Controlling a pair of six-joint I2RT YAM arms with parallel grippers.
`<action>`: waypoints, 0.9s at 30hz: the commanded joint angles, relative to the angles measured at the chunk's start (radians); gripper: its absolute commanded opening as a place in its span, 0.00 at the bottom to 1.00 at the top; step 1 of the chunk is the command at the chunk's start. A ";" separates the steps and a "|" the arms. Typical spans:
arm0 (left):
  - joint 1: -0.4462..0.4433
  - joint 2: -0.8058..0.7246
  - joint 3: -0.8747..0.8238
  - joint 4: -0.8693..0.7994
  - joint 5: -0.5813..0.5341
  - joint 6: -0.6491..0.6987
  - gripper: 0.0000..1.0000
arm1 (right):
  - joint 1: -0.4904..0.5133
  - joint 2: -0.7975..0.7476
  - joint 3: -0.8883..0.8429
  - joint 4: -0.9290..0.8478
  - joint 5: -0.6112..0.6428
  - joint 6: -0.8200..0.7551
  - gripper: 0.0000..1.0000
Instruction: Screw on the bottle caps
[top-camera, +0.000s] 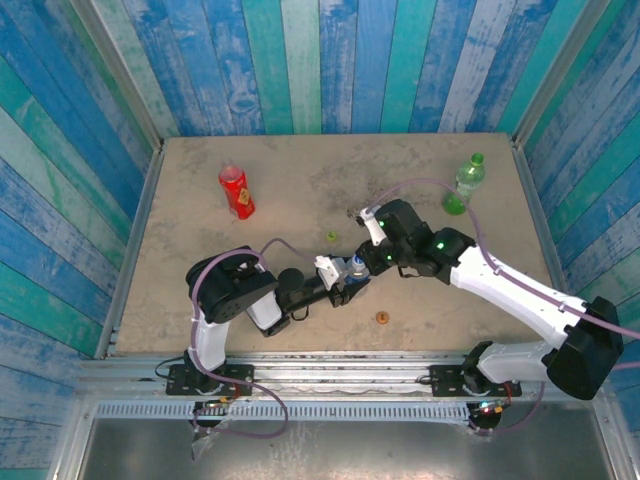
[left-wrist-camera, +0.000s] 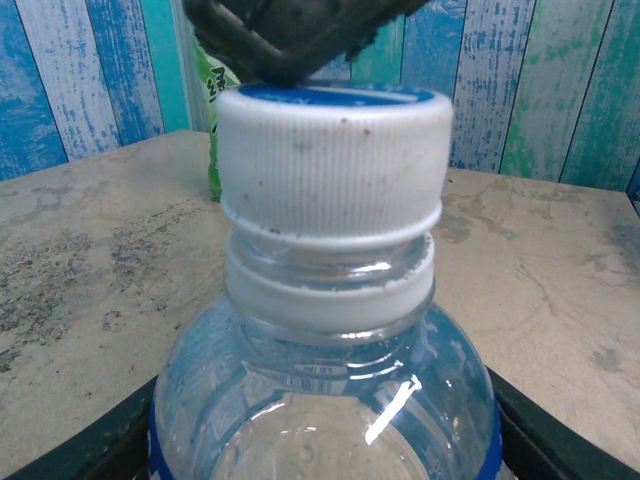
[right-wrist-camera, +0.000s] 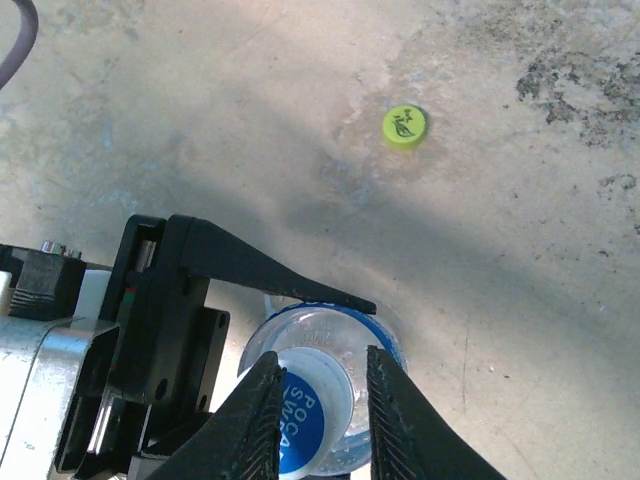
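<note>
The short clear bottle (left-wrist-camera: 320, 400) with a blue label stands near the table's middle, and my left gripper (top-camera: 342, 278) is shut on its body. The blue-and-white cap (left-wrist-camera: 330, 160) sits on its neck. My right gripper (right-wrist-camera: 322, 358) hangs just over that cap, open, with its left finger over the cap's top and a gap on the right. The light green cap (right-wrist-camera: 404, 127) lies loose on the table beyond the bottle. The orange cap (top-camera: 381, 318) lies near the front edge. The red bottle (top-camera: 237, 192) stands at the back left and the green bottle (top-camera: 465, 185) at the back right.
Painted plank walls (top-camera: 320, 60) close in the table (top-camera: 300, 170) on three sides. The two arms meet at the middle, and purple cables (top-camera: 420, 183) loop above them. There is free surface between the red and green bottles.
</note>
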 joint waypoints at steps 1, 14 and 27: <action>-0.003 -0.019 -0.004 -0.012 0.008 0.002 0.57 | -0.019 -0.003 -0.048 -0.030 -0.033 0.007 0.25; -0.003 -0.035 0.006 -0.055 -0.035 -0.035 0.53 | -0.101 -0.035 -0.141 0.041 -0.318 0.044 0.21; 0.025 -0.046 0.025 -0.098 -0.006 -0.098 0.55 | -0.116 -0.113 -0.202 0.020 -0.367 0.059 0.16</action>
